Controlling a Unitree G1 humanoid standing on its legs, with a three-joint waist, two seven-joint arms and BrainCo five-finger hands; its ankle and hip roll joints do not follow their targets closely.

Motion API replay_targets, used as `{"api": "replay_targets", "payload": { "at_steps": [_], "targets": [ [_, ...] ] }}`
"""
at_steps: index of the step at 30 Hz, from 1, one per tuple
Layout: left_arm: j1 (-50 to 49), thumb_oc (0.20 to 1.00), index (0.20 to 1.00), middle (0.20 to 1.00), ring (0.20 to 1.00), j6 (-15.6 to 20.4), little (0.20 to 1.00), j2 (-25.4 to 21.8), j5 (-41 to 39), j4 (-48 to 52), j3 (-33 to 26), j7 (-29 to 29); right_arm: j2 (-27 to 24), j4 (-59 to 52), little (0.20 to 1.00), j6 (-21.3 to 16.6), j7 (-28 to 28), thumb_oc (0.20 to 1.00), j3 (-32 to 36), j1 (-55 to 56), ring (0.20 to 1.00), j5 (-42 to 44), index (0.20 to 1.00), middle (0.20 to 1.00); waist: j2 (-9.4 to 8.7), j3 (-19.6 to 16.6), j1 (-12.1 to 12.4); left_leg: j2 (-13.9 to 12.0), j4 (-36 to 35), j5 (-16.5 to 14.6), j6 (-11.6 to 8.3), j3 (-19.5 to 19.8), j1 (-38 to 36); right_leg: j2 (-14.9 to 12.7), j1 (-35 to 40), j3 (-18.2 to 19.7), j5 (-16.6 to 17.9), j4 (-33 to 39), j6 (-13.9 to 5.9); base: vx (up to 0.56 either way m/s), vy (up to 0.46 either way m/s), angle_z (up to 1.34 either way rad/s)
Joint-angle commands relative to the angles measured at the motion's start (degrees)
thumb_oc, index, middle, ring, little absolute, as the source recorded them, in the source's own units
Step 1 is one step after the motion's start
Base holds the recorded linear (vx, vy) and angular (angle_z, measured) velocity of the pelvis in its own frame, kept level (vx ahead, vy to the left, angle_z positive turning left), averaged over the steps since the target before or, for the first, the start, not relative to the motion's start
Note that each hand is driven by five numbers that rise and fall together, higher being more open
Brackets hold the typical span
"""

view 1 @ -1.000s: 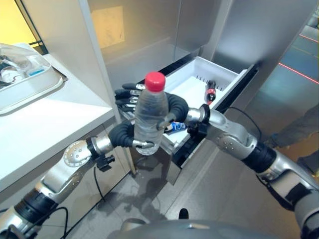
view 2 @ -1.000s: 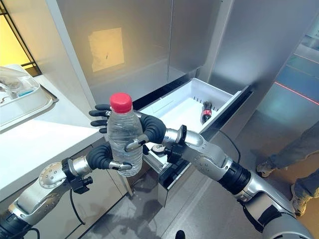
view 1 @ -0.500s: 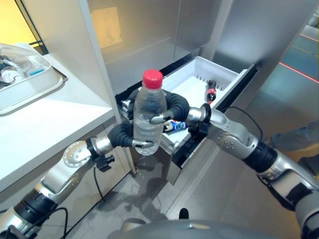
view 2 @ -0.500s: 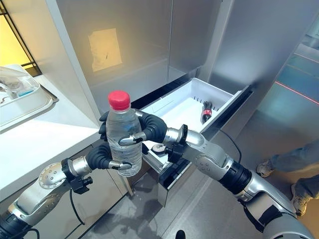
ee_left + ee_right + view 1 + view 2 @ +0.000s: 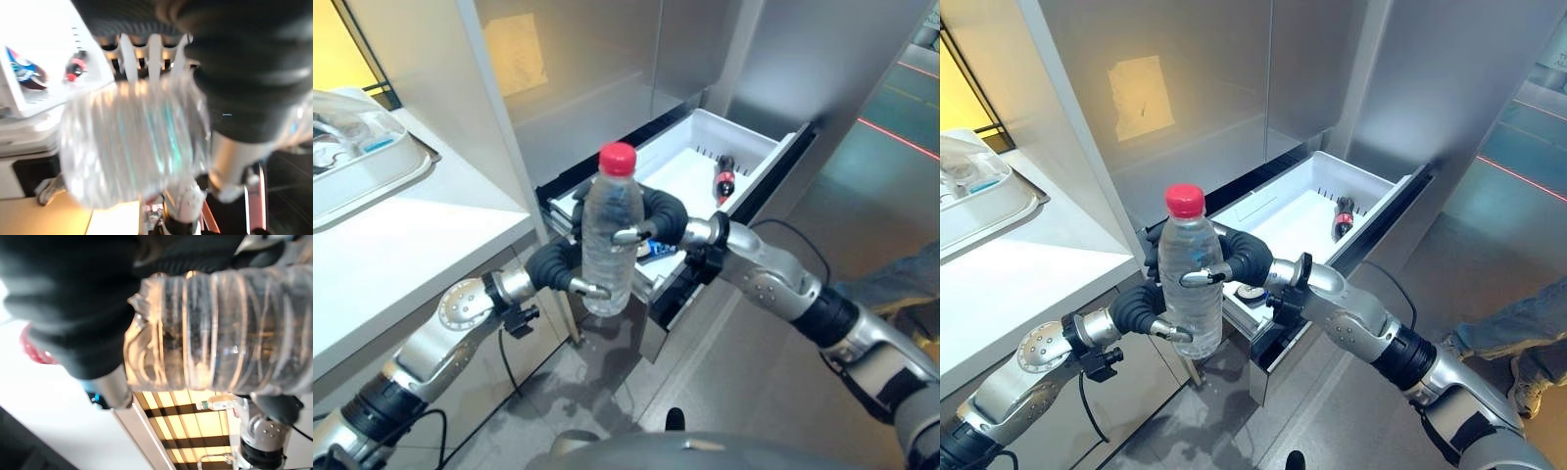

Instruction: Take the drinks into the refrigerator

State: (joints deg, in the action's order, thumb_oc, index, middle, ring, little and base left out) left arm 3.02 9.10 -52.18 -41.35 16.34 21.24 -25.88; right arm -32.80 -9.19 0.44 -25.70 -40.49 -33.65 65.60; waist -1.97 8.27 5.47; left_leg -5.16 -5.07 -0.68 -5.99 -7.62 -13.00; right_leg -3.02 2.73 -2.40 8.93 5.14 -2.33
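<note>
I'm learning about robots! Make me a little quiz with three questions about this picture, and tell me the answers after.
1. True or false: the water bottle is lying flat in the drawer.
2. What colour is the bottle's cap?
   A. blue  B. red  C. green
3. Fill in: the bottle is held upright by the left hand and the ____ hand.

Key:
1. False. It is held up in the air in front of the open white drawer.
2. B.
3. Right. Both hands have fingers curled round the bottle, the left low, the right higher up.
</note>
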Motion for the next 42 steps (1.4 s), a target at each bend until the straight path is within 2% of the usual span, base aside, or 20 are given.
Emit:
{"api": "replay_targets", "payload": {
  "at_steps": [1, 12, 24, 34, 35, 42],
  "targets": [
    [3.4, 1.000, 1.000, 1.000, 1.000, 2.8, 1.000, 0.3, -5.9, 2.4, -3.2, 0.9, -1.5, -4.2, 0.200, -3.2, 1.6, 0.200, 4.5, -0.4, 0.200, 5.8, 0.200, 0.200, 0.17, 0.3, 0.1, 2.9, 0.1, -3.0, 4.32, 1.8, 1.2, -1.9, 1.9, -4.6, -7.9, -8.3, -3.25, 0.00, 0.000, 0.00],
    [-1.2, 1.000, 1.000, 1.000, 1.000, -0.3, 1.000, 0.3, -8.3, 2.1, -2.6, 0.8, 0.3, 4.4, 0.200, -7.3, 8.9, 0.200, 14.0, 1.9, 0.200, 7.8, 0.200, 0.200, 0.03, 0.2, 0.2, 3.0, 0.1, -3.0, 4.49, 1.5, 1.1, -1.7, 1.8, -4.4, -7.6, -8.0, -3.36, 0.00, 0.000, 0.00],
    [-2.5, 1.000, 1.000, 1.000, 1.000, -0.7, 1.000, 0.9, -8.5, 1.5, -3.0, 1.6, 0.1, 12.7, 0.200, -10.5, 13.4, 0.200, 18.3, -3.8, 0.200, 7.5, 0.200, 0.200, 0.08, 0.4, 0.6, 3.0, 0.1, -3.2, 4.62, 1.1, 1.0, -1.7, 1.6, -4.2, -7.5, -8.1, -3.40, 0.00, 0.000, 0.00],
    [-3.3, 1.000, 1.000, 1.000, 1.000, -0.5, 1.000, 1.3, -9.6, 1.5, -3.5, 0.1, -7.9, 19.8, 0.200, -12.0, 15.8, 0.200, 19.6, -12.5, 0.200, 1.4, 0.200, 0.200, 0.08, 1.6, 0.9, 3.1, 0.2, -3.0, 4.95, 1.0, 2.0, -1.5, 0.0, -3.8, -7.9, -9.3, -3.54, 0.00, 0.000, 0.00],
    [-3.1, 1.000, 1.000, 1.000, 1.000, -0.4, 1.000, 1.0, -10.1, 1.8, -3.0, -0.5, -9.0, 23.1, 0.200, -12.8, 16.3, 0.200, 19.4, -15.8, 0.200, 0.8, 0.200, 0.200, 0.02, 2.1, 1.1, 3.1, 0.3, -3.0, 5.09, 1.2, 2.7, -1.3, -1.1, -3.6, -7.9, -9.8, -3.62, 0.00, 0.000, 0.00],
    [-2.2, 1.000, 1.000, 1.000, 1.000, -0.3, 1.000, -0.6, -11.6, 2.7, -1.9, -1.3, -11.0, 30.4, 0.200, -14.1, 17.8, 0.200, 15.9, -27.0, 0.200, -1.2, 0.200, 0.200, -0.02, 4.1, 1.7, 3.1, 0.9, -2.0, 5.21, 1.0, 6.1, -0.9, -4.7, -2.9, -7.5, -10.5, -3.62, -0.03, 0.010, -0.02]
  ]
}}
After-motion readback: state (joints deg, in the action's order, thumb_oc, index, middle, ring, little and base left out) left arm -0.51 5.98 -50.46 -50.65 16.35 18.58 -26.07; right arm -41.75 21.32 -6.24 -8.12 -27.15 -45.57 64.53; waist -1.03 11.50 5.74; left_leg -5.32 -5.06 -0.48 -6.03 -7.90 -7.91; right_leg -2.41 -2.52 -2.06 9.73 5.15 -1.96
